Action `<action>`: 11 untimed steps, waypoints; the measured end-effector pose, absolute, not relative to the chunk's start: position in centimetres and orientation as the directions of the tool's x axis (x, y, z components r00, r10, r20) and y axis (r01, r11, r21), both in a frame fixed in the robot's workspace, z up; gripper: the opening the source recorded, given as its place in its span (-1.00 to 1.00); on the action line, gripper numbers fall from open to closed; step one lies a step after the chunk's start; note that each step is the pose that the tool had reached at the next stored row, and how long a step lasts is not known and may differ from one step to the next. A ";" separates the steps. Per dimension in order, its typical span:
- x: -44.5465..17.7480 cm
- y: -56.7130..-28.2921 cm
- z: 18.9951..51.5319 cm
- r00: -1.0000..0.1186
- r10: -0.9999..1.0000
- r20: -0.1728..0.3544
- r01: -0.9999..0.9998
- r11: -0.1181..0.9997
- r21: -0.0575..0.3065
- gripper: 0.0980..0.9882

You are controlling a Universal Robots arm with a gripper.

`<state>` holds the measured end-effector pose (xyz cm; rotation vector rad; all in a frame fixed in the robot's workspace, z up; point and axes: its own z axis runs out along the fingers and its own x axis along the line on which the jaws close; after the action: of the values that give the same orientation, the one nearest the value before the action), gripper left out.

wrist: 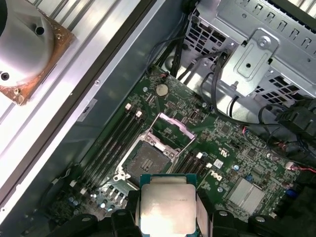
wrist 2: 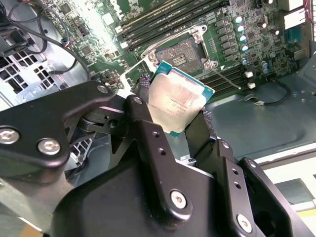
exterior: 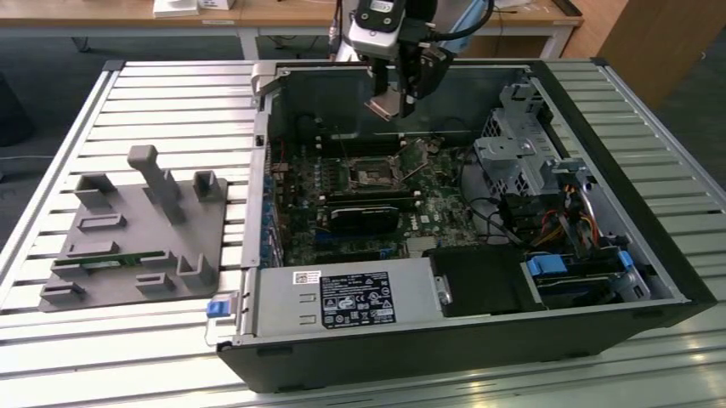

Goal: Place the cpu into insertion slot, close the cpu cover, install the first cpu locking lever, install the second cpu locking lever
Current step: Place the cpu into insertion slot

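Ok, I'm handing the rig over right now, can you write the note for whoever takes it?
Pincer: shut on the cpu, held above the slot inside the open case.
Slot: empty; cover is raised open beside it; both levers look unlatched.
Done: cpu is in the grasp.
Left: cpu into slot, cover closed, both levers installed.
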<state>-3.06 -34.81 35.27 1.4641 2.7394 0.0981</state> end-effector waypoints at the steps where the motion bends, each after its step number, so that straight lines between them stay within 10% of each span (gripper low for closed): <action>1: -3.1 -34.8 35.3 -0.553 0.833 0.000 0.831 0.552 0.072 -0.01; 11: -3.1 -34.8 35.2 -0.527 0.850 -0.002 0.847 0.526 0.070 -0.01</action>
<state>-3.06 -34.81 35.17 1.5089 2.7125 0.0937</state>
